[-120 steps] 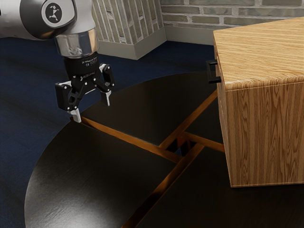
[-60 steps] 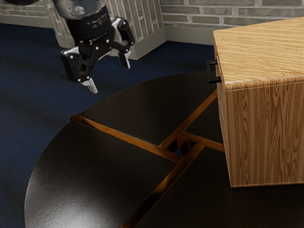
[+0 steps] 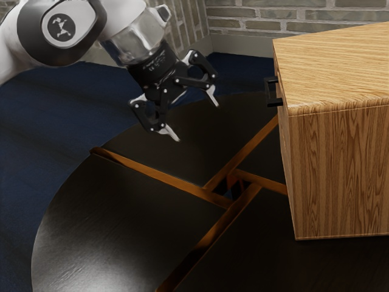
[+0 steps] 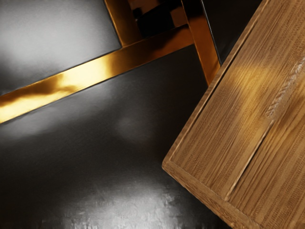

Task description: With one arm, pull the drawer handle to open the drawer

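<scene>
The black two-finger gripper (image 3: 191, 115), tilted toward the exterior view's right, hangs above the table (image 3: 121, 231) with its white-tipped fingers (image 3: 169, 132) spread wide, empty and touching nothing. The round tabletop is of dark glossy panels parted by golden-brown wooden slats (image 3: 158, 176) that cross near its middle; on it stands a box-shaped cabinet (image 3: 334, 140) of light, strongly grained wood. The small black drawer handle (image 3: 271, 92) juts from the cabinet's upper edge, apart from the gripper, toward the exterior view's right of it.
</scene>
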Available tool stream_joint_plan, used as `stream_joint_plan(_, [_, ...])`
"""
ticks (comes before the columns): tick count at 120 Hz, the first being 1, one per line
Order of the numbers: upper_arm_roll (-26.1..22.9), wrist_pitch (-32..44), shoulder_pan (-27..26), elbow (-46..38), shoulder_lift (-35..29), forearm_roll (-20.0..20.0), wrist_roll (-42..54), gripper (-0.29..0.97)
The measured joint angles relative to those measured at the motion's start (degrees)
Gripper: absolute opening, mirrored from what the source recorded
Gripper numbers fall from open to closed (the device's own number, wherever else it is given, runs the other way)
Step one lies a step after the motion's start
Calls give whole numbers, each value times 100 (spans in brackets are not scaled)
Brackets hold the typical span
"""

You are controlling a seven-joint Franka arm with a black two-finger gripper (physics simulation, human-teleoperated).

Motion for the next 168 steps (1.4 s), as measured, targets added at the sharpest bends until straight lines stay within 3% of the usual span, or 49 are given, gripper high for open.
stream_joint_plan(6, [-290,377,-270,-492,1167,355,171,68])
stream_joint_plan(13, [-422,774,-1062,-852,2586,1250,305,68])
stream_joint_plan(21, [-460,1182,-1500,-1232,3499,2053,416,68])
stream_joint_plan(31, [-375,1565,-1651,-1386,3773,2598,574,68])
stream_joint_plan(46, [-307,2086,-1822,-1394,3993,2958,878,68])
stream_joint_plan(62, [15,2559,-2898,-1229,4768,3472,1192,68])
stream_joint_plan(76, [250,2777,-3332,-1212,5254,4012,1428,68])
stream_joint_plan(106, [507,2985,-3526,-1076,5345,4338,1835,67])
stream_joint_plan(126, [1238,3035,-4380,-363,5274,4358,2052,67])
stream_joint_plan(168, [1349,3066,-4337,-288,5282,4334,2355,67])
